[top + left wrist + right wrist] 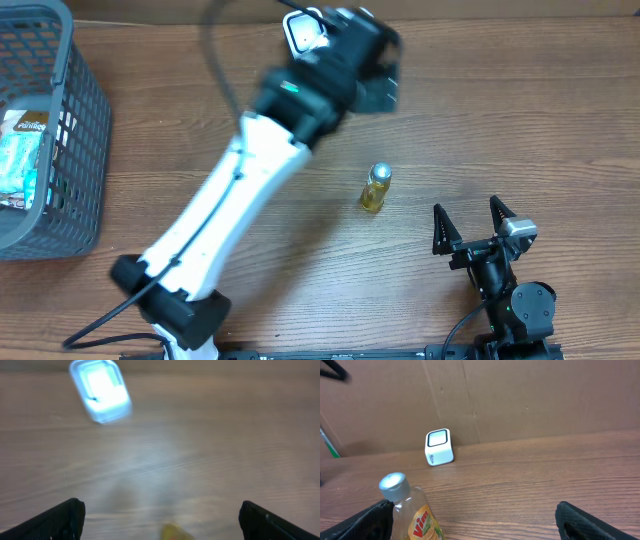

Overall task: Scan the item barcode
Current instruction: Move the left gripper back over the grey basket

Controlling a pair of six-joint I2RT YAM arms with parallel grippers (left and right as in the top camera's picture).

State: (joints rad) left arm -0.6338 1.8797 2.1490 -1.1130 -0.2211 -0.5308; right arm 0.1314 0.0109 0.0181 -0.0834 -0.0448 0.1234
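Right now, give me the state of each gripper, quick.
Left gripper: open, holding nothing.
Right gripper: open, holding nothing.

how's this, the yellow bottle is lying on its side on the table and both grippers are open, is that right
Not quite. The yellow bottle is standing upright on the table, silver cap on top, as the right wrist view shows. The left gripper and right gripper are both open, as you said.
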